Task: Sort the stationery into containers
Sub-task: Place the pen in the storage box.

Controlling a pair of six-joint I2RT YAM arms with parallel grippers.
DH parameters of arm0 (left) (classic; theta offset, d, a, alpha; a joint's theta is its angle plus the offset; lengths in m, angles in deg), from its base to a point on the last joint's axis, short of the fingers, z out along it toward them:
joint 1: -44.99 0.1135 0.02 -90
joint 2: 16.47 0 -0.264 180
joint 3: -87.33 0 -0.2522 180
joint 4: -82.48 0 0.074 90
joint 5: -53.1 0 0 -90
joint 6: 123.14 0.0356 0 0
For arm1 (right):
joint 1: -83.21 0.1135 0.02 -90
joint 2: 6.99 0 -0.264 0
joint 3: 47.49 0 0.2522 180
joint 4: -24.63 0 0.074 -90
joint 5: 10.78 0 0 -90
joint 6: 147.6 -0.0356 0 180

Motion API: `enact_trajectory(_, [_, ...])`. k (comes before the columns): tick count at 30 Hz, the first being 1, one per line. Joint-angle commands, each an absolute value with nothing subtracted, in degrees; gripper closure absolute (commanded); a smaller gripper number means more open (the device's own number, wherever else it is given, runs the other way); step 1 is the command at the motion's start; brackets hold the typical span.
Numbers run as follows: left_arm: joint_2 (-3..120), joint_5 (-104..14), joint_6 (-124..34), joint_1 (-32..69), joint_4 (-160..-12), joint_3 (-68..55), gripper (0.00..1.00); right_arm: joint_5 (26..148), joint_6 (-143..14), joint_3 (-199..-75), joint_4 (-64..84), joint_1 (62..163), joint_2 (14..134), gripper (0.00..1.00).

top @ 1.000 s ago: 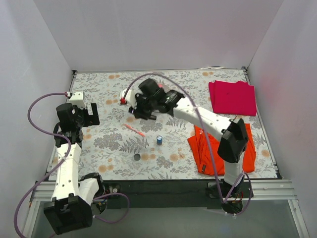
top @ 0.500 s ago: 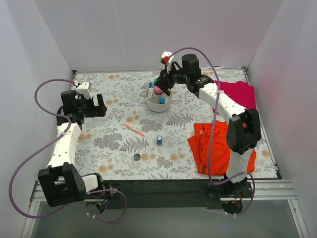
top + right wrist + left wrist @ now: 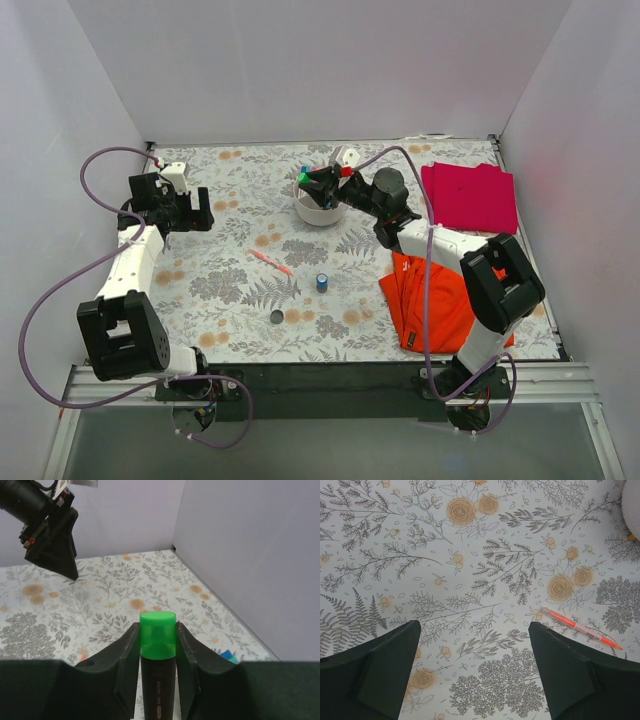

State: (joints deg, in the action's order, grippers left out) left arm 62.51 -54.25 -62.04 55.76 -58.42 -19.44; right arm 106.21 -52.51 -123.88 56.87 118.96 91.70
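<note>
Right end effector [image 3: 157,629] pinches green-capped marker [image 3: 157,680]; apparently above bowl [image 3: 318,218].

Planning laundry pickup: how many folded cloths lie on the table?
2: the magenta cloth at the far right, the orange cloth nearer, partly hidden behind the right arm.

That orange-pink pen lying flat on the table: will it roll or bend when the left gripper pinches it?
Probably stiff: the orange-pink pen is a straight, thin barrel. Lying flat and seemingly round, it may roll if one finger touches first. It looks light, so the open left gripper should lift it, though so thin a barrel could slip.
</note>
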Motion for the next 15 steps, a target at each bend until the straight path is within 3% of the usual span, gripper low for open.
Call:
enact_trajectory(1, [62.3, -53.4, -60.3, 55.7, -57.5, -17.2, 0.09, 100.2, -50.7, -120.9, 77.6, 120.2, 91.3, 0.99])
enact_trajectory(15, [61.4, -53.7, -59.7, 55.6, -56.3, -18.5, 0.09, 94.9, -51.4, -127.2, 85.8, 120.7, 103.5, 0.99])
